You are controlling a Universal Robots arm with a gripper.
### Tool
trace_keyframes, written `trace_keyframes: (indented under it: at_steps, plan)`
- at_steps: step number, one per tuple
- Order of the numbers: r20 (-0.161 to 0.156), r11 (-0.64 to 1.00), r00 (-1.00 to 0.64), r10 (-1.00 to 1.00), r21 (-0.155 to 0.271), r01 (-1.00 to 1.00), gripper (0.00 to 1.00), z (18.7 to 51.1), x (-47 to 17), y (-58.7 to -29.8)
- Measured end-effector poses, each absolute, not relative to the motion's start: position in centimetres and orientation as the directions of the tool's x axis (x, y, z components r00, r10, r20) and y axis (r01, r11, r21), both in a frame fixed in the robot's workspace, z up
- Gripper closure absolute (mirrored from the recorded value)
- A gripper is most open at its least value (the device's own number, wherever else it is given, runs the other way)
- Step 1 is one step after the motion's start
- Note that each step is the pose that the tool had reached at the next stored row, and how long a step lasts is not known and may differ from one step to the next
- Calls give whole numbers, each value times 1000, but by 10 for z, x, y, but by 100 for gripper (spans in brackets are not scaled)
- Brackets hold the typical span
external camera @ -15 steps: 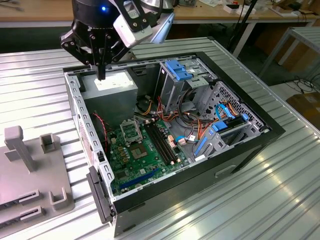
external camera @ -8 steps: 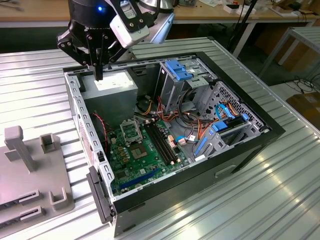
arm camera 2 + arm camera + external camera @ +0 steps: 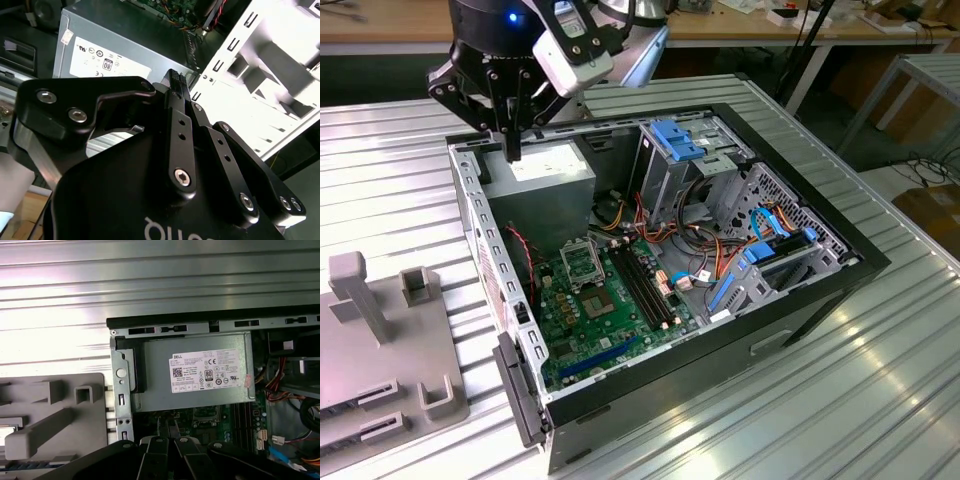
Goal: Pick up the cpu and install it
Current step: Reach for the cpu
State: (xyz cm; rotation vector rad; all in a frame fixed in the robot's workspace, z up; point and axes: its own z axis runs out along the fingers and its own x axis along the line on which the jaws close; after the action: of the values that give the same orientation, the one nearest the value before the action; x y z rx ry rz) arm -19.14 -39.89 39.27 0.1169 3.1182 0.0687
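Note:
My black gripper (image 3: 512, 150) hangs over the back corner of the open computer case (image 3: 800, 300), just above the grey power supply box (image 3: 545, 175) with its white label (image 3: 207, 371). The fingers (image 3: 175, 82) are pressed together with nothing visible between them. In the first wrist view the gripper (image 3: 168, 426) points down in front of the power supply. The hollow metal socket frame (image 3: 582, 262) lies on the green motherboard (image 3: 590, 320), well below the gripper and towards the case's middle. The cpu is out of view.
A grey fixture with upright posts and slots (image 3: 380, 340) stands on the ribbed metal table (image 3: 880, 400) at the exterior view's left, beside the case wall (image 3: 480, 240). Blue drive brackets (image 3: 675, 140), cables and memory slots (image 3: 645, 290) fill the case's other side.

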Motion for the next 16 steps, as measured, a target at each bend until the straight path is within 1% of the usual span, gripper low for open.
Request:
trace_keyframes:
  at_steps: [16]
  plan:
    - [-17,996,-997,75,45,74,89,393,-202,-399]
